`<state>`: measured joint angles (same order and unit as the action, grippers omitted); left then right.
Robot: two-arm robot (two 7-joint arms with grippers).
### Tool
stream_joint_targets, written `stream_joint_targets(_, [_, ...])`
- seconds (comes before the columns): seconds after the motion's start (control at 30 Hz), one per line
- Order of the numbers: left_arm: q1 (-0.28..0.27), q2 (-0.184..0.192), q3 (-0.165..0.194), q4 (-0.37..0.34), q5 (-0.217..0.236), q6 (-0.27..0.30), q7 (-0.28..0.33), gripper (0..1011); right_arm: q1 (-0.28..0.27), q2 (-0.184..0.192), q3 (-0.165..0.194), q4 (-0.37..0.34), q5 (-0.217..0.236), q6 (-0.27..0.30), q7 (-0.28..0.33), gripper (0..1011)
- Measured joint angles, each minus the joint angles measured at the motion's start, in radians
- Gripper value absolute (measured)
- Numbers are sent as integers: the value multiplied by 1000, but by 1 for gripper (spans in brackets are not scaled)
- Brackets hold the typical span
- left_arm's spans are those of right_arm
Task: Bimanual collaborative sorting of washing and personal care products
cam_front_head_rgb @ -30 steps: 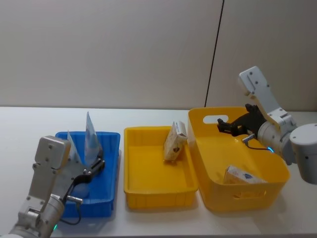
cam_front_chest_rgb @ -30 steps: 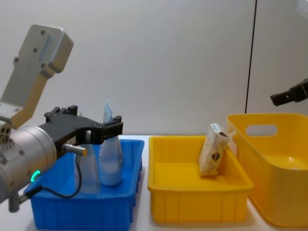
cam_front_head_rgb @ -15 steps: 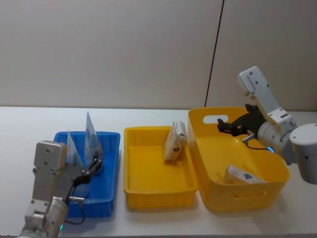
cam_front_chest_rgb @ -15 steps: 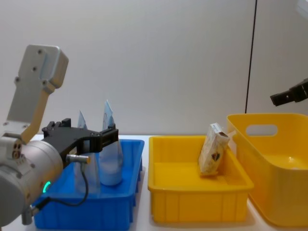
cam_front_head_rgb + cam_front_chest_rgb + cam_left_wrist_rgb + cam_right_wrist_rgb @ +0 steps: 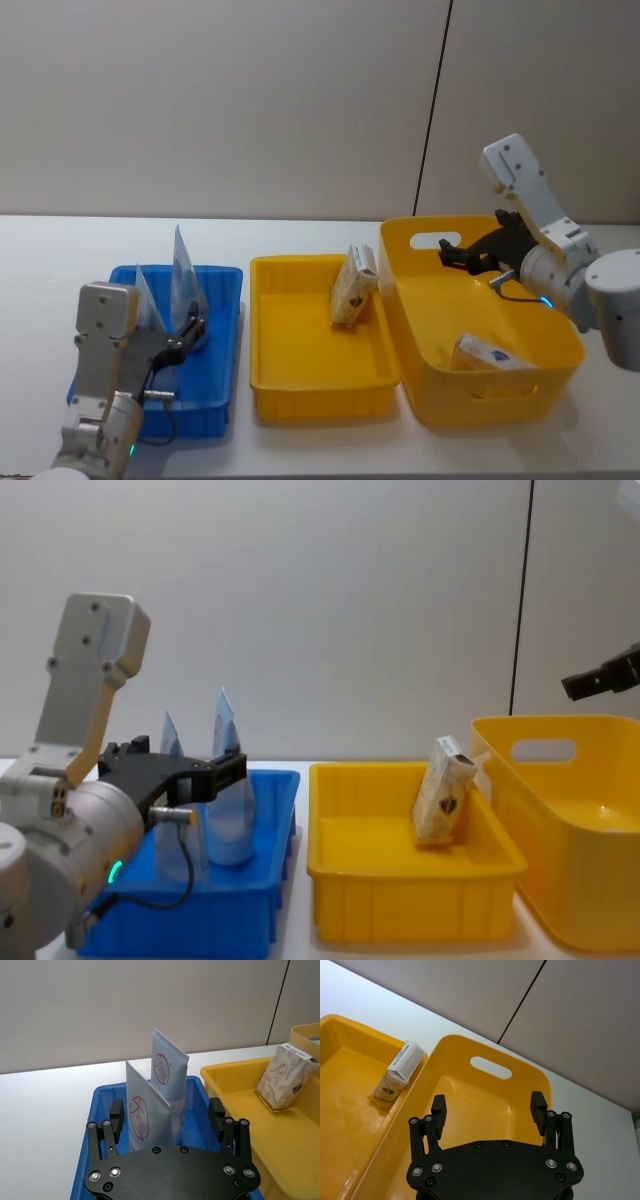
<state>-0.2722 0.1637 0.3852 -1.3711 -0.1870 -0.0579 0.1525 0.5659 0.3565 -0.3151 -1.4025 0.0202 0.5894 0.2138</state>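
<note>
Two pale blue squeeze tubes [image 5: 142, 1115] [image 5: 170, 1067] stand crimped end up in the blue bin [image 5: 225, 335]. My left gripper [image 5: 166, 1110] is open just in front of them, over the bin's near part, with a finger off to each side and neither touching a tube. The same tubes [image 5: 228, 800] and left gripper [image 5: 215, 772] show from the chest. A cream carton [image 5: 352, 283] leans in the shallow yellow tray [image 5: 320, 390]. A white-grey carton with a blue mark [image 5: 490, 355] lies in the deep yellow bin [image 5: 500, 398]. My right gripper [image 5: 489, 1105] hangs open and empty above that bin's far end.
The three containers sit side by side on the white table [image 5: 60, 250], blue to the left, shallow yellow in the middle, deep yellow with a handle slot [image 5: 491, 1067] to the right. A grey wall stands close behind.
My left arm has sunk a little, its open gripper staying close to the tubes. The tubes, the cartons and the right arm have stayed still.
</note>
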Motion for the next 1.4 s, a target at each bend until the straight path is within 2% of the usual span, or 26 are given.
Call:
stream_joint_targets(0.37, [-26,-23,-10,61,12,-1,6,1001,0,0,0,0,0,0,0,1003])
stream_joint_targets(0.83, [-33,-34,-18,100,37,15,27,999,0,0,0,0,0,0,0,1004])
stream_joint_targets(0.97, [-33,-35,-20,105,40,17,30,926,0,0,0,0,0,0,0,1003])
stream_joint_targets(1.17, [-34,-37,-21,111,45,20,34,736,0,0,0,0,0,0,0,1004])
stream_joint_targets(1.2, [-34,-37,-21,111,45,20,34,736,0,0,0,0,0,0,0,1004])
stream_joint_targets(1.23, [-34,-37,-21,112,45,20,34,680,0,0,0,0,0,0,0,1004])
stream_joint_targets(1.3, [-34,-37,-22,113,46,20,35,619,0,0,0,0,0,0,0,1003])
stream_joint_targets(1.33, [-34,-37,-22,114,46,21,35,619,0,0,0,0,0,0,0,1003])
stream_joint_targets(1.4, [-35,-38,-22,114,46,21,36,535,0,0,0,0,0,0,0,1004])
